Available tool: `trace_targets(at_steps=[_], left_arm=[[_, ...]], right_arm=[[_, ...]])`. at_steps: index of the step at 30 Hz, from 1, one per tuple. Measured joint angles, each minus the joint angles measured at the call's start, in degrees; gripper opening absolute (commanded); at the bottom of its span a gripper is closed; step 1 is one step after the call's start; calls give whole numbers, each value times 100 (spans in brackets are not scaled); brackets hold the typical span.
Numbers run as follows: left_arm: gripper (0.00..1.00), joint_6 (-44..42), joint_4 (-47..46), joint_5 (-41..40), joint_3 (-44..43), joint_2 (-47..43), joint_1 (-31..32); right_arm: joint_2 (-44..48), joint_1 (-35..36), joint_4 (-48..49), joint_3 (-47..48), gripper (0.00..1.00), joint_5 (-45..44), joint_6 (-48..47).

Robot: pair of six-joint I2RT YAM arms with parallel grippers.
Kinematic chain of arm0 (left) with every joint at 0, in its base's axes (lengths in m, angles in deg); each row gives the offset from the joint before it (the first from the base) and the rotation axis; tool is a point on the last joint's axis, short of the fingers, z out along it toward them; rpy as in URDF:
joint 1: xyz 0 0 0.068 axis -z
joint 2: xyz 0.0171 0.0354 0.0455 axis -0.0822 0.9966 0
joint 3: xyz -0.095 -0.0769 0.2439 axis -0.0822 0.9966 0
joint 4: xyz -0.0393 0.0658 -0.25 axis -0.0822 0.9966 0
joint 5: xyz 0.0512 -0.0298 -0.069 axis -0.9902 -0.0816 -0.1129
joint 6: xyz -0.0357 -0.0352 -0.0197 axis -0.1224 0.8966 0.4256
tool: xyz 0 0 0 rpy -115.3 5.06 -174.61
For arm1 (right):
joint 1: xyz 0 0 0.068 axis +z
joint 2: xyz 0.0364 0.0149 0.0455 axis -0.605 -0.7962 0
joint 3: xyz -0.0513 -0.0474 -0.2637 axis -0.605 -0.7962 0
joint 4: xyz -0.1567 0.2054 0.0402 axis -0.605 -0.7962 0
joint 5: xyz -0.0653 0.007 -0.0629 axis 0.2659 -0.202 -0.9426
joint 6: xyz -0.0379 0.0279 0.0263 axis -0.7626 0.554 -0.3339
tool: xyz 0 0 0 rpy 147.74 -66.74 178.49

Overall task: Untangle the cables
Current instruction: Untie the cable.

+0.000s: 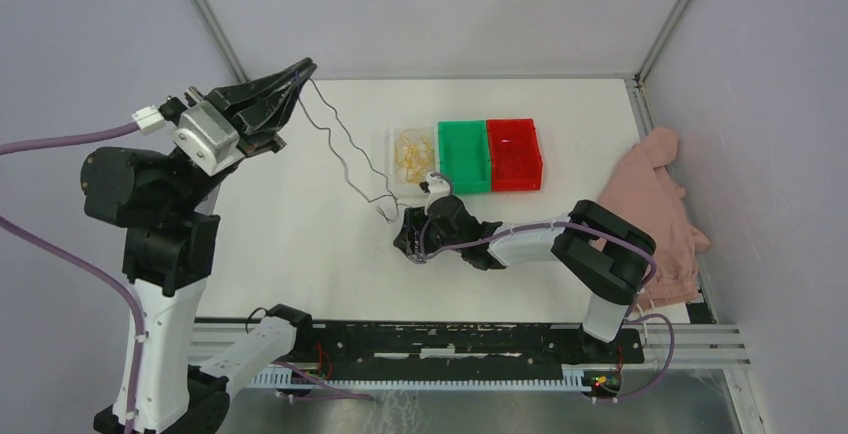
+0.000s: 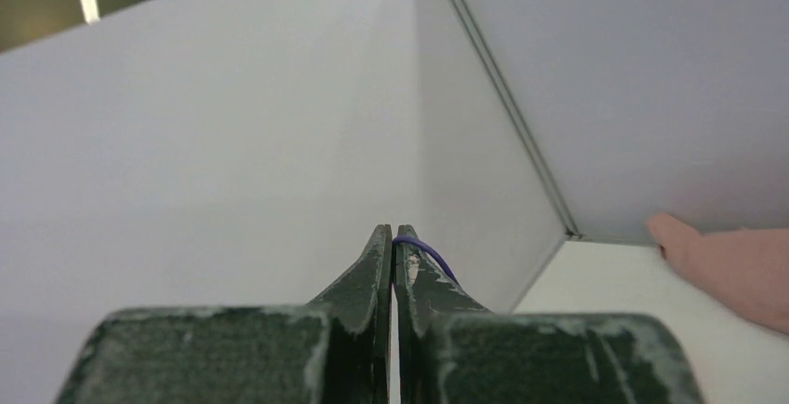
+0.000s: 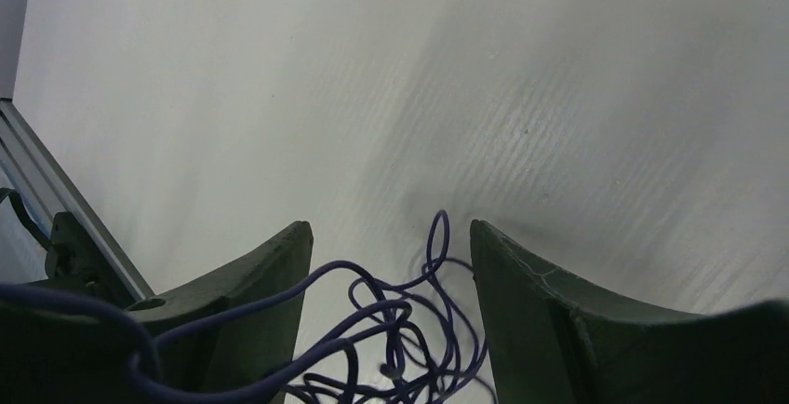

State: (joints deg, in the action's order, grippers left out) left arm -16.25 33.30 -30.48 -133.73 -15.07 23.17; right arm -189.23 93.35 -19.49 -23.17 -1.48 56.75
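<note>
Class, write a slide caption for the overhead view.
The left gripper, shut on a thin cable, holds it high; the open right gripper straddles the tangled end on the table.

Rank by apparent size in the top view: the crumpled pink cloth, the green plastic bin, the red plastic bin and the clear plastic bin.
1. Crumpled pink cloth, clearly largest.
2. Red plastic bin and green plastic bin: they look alike, unranked.
3. Clear plastic bin, slightly narrower; close call.

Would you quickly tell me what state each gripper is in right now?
Left gripper: closed, holding the purple cable.
Right gripper: open, fingers either side of that cable's tangle.
</note>
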Motion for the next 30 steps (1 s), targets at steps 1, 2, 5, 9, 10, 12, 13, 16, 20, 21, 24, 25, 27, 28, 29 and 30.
trace_targets(at_steps=[1,2,5,9,10,12,13,16,20,21,24,25,27,28,29,30], left_arm=[[3,-96,-4,-76,-90,17,0],[3,-219,-28,-151,-195,46,0],[3,-485,-149,-411,-459,160,2],[3,-813,-367,-772,-831,400,2],[3,-863,-404,-850,-925,468,2],[3,-960,-415,-933,-1209,647,2],[3,-999,-413,-962,-1329,719,2],[3,-1049,-356,-955,-1475,798,2],[3,-1056,-142,-839,-1329,693,2],[3,-1069,-92,-807,-1257,645,2],[3,-1139,52,-662,-922,446,2],[3,-1156,101,-619,-820,393,2],[3,-1174,210,-501,-629,302,2],[3,-1182,247,-466,-564,278,2],[3,-1185,297,-398,-498,251,2],[3,-1185,337,-372,-463,238,2]], right_arm=[[0,0,-2,-15,70,-4,-4],[0,0,-4,-28,70,-4,-13],[-15,0,-22,-57,70,-11,-20],[-26,0,-7,-116,70,-44,-20],[-26,0,9,-120,70,-46,-20],[-26,0,39,-142,72,-48,-20],[-26,0,61,-146,74,-46,-20],[-13,0,81,-149,83,-46,-33],[229,0,-243,-142,94,-66,-175],[348,0,-385,-118,95,-68,-216],[671,0,-772,114,98,-35,-363],[785,0,-855,214,99,-4,-407],[988,0,-986,409,99,70,-490],[1078,0,-1047,501,99,122,-538],[1158,0,-1099,573,99,160,-581],[1235,0,-1141,629,99,181,-619]])
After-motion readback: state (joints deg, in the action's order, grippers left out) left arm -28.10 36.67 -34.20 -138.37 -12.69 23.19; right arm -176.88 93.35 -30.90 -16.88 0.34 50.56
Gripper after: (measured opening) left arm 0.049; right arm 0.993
